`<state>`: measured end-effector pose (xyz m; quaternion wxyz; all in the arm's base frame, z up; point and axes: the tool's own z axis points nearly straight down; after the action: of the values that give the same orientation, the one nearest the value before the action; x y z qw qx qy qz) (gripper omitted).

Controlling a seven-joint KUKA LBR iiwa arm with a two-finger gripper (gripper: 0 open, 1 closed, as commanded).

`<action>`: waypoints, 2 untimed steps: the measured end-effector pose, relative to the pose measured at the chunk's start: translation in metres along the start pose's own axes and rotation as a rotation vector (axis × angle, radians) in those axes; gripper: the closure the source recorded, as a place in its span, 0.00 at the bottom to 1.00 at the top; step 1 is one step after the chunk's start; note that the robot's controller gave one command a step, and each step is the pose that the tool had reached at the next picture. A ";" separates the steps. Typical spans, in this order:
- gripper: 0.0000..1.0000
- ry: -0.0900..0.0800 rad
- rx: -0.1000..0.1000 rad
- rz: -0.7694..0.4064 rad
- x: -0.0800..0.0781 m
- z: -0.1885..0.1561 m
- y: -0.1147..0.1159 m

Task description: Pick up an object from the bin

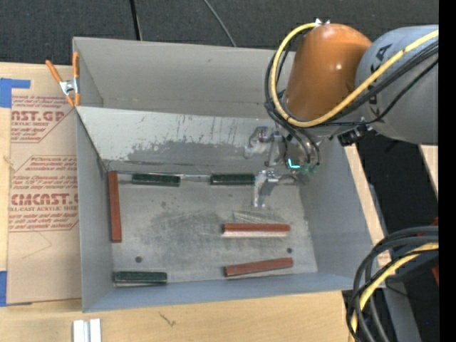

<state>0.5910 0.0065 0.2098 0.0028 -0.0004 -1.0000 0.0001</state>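
Hanging over the right part of the grey bin (89,212), the gripper (260,199) pointed down at the bin's floor. The arm (406,84) came in from the right. It had a big orange cover (324,70) on its wrist and yellow cables (285,48) looped round it. I could not tell if the gripper was open or shut.

The tip of the gripper was over a bare bit of floor, between two bars. Just on the near side of it lay a red-brown bar (256,229), flat, with its long side running left to right. That was the closest thing to the gripper, but I could not tell if they touched. Just to the left, on the far side, lay a dark green bar (231,179), close by the far wall, with its right end next to the gripper.

Four more bars lay flat on the floor, well apart from each other. A second dark green bar (155,179) lay farther left along the far wall. A long red-brown bar (114,206) lay along the left wall, running from far to near. A third dark green bar (140,278) sat in the near left corner. Another red-brown bar (258,267), a bit tilted, lay by the near wall on the right.
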 end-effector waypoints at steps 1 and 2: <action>0.00 -0.008 0.000 0.000 -0.002 -0.005 0.000; 0.00 -0.014 0.000 -0.043 0.019 0.045 -0.002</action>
<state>0.5712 0.0047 0.1645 -0.0040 0.0212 -0.9998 0.0002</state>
